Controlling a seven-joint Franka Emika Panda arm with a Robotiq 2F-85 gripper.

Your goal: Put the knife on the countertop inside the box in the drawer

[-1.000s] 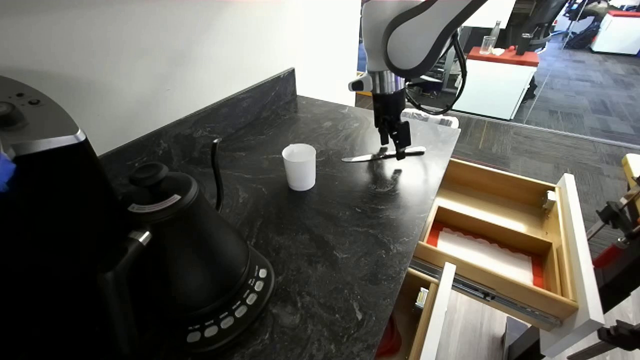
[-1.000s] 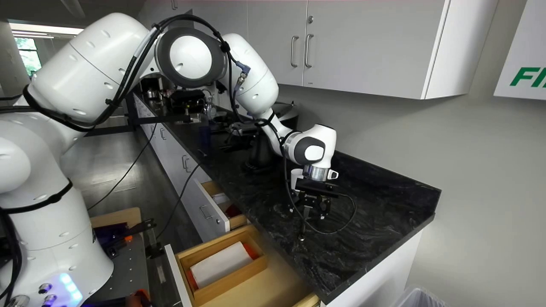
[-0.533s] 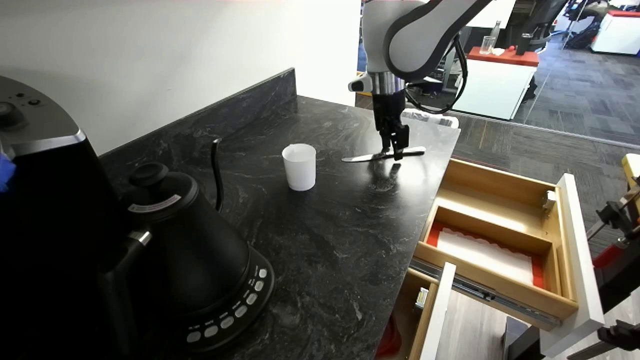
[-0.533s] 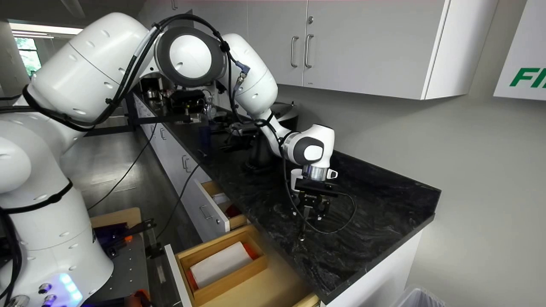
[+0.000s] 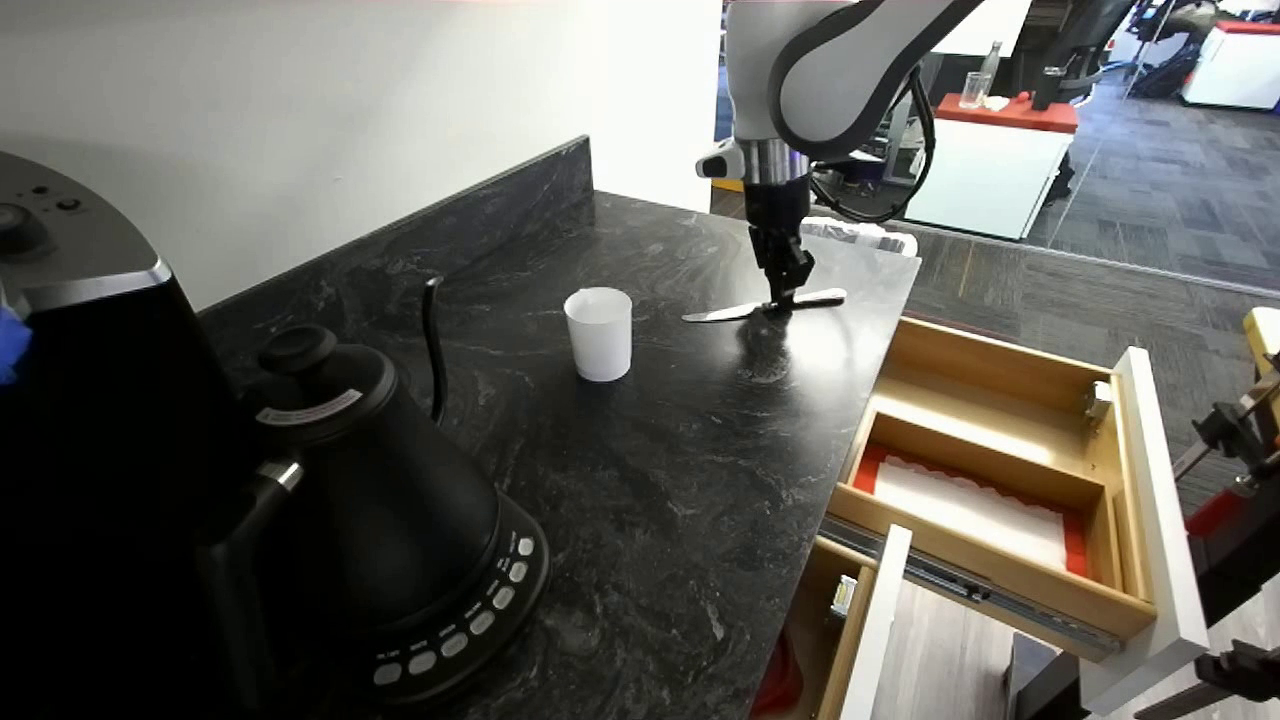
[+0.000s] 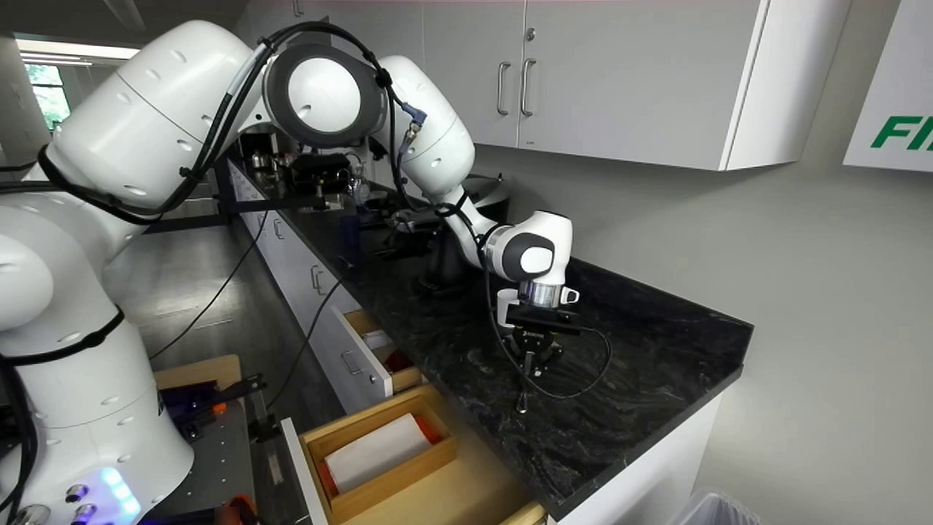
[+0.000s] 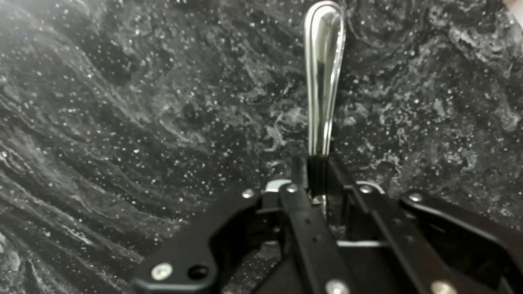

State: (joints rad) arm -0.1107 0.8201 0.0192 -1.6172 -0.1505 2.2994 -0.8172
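Note:
The silvery knife (image 5: 722, 313) lies on the dark countertop (image 5: 650, 480), blade towards the white cup. My gripper (image 7: 318, 169) points down over it, its fingers (image 7: 299, 171) pressed against both sides of the knife near its middle. In the wrist view the knife's rounded handle (image 7: 325, 61) reaches out past the fingertips, while the blade is mostly hidden under the gripper. Inside the pulled-out drawer (image 6: 452, 492) sits the open wooden box (image 6: 401, 474), with a white and red lining on its bottom, seen in both exterior views.
A white cup (image 5: 600, 335) stands left of the knife. Farther along are a black kettle (image 5: 380, 520) on its base and a dark machine (image 5: 90, 450). A smaller second drawer (image 6: 364, 357) is also pulled out. A cable (image 6: 601, 364) loops beside the gripper.
The fingers have come together from wide apart to either side of the knife. The handle end has shifted very slightly; the arm has hardly moved.

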